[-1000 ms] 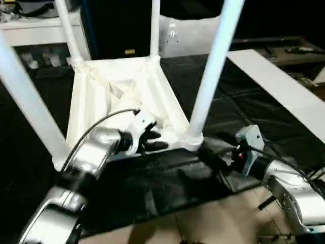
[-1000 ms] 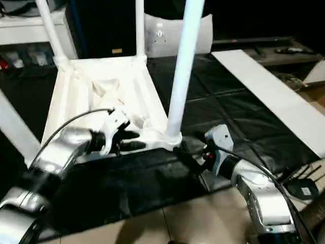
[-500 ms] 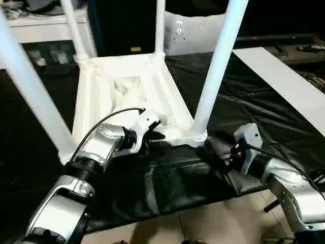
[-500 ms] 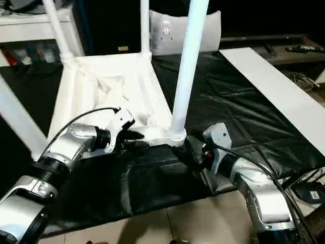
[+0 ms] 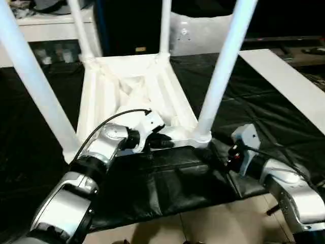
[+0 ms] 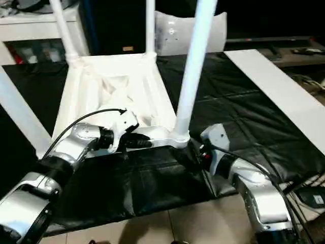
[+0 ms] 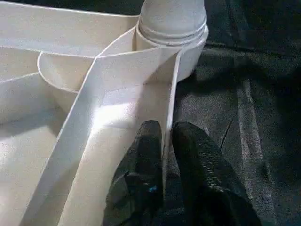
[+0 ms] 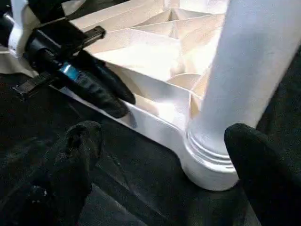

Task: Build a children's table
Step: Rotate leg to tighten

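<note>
The right pincer stands open astride the white tube leg in its round corner socket; the left pincer grips the white ribbed tabletop's rim.

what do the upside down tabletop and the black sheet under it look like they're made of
Tabletop: likely moulded plastic, white with a soft sheen, judging by its thin ribs. Black sheet: looks like thin plastic film or coated fabric, creased and faintly glossy; which one is unclear.
</note>
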